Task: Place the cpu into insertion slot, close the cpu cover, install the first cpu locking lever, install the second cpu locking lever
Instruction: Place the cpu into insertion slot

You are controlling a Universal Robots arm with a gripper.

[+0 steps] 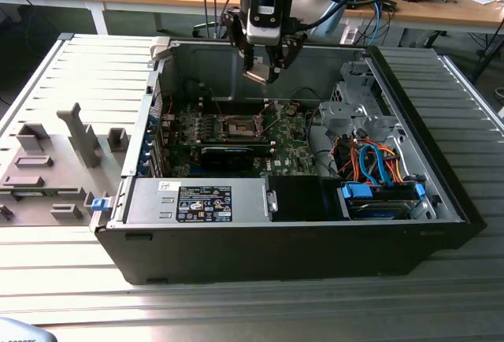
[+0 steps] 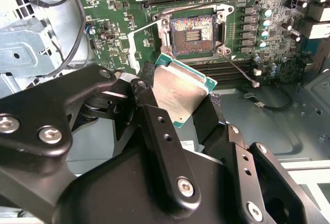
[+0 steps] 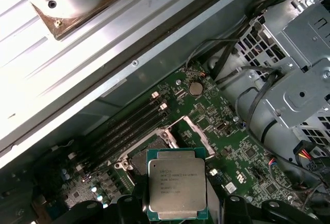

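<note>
Count: one small flat square chip with a dull silver-grey metal top, the cpu (image 2: 180, 91). One square socket with a dark brownish centre and silver rim, the insertion slot (image 2: 192, 34), on the green circuit board. One thin silver metal frame, the cpu cover (image 3: 196, 131), which we see swung up off the socket so the contacts lie bare. One open black computer case (image 1: 236, 257) on the grey slatted metal table (image 1: 236, 310).

One black two-fingered claw (image 2: 180, 100): we note its fingers (image 2: 154, 126) spread just chip-wide, pinching the cpu by two opposite edges. In the exterior view the claw (image 1: 264, 72) hangs over the case, above the slot (image 1: 239, 128). The chip is held in the air, apart from the socket.
</note>
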